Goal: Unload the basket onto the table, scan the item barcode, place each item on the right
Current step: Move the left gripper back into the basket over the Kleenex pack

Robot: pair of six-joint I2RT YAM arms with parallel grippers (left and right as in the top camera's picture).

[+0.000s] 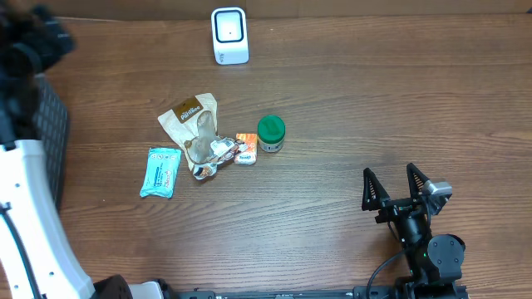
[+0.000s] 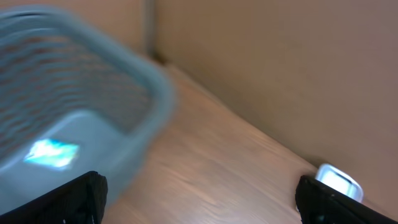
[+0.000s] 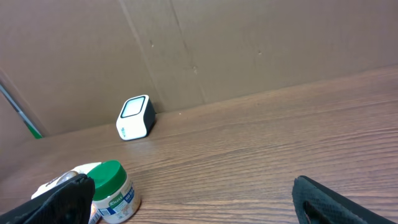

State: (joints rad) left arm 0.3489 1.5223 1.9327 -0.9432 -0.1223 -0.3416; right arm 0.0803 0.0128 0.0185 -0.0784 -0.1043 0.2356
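Observation:
The white barcode scanner [image 1: 230, 35] stands at the table's far edge, seen too in the right wrist view [image 3: 135, 117] and at the lower right of the left wrist view [image 2: 339, 179]. Mid-table lie a brown pouch [image 1: 193, 116], a teal packet [image 1: 160, 171], a crumpled wrapper [image 1: 208, 154], a small orange box [image 1: 245, 148] and a green-lidded jar [image 1: 271, 134] [image 3: 112, 190]. My right gripper [image 1: 391, 187] [image 3: 189, 190] rests open and empty at the front right, apart from the items. My left gripper [image 2: 199, 186] is open and empty beside a basket [image 2: 146, 84], which holds a teal item [image 2: 53, 152].
The dark mesh basket [image 1: 51, 137] stands at the table's left edge beside the white left arm [image 1: 33, 216]. A cardboard wall [image 3: 249, 43] runs along the back of the table. Bare wood lies between the item cluster and the right gripper.

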